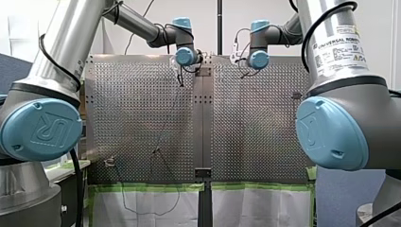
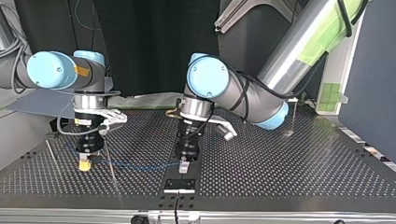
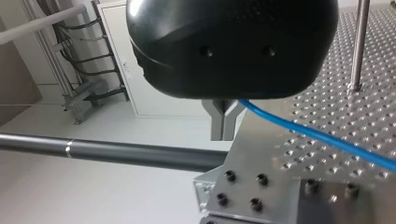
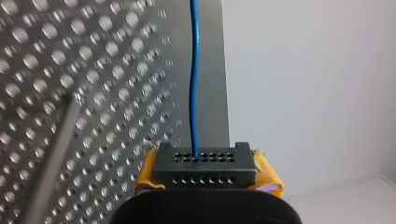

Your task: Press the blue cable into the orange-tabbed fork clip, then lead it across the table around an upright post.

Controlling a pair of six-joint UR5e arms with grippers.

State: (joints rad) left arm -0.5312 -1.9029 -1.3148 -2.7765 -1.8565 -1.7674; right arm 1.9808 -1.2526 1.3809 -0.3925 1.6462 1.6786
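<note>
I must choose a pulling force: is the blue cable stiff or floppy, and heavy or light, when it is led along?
Probably floppy: the blue cable runs in slight waves ahead of my right tool. Likely light: in the top view it hangs between that and my left tool with little sag. Thin, so it may slip.

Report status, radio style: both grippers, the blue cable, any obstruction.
Left gripper shut on blue cable. Right gripper shut on it too. Cable strung between them. Upright post beside the span.
</note>
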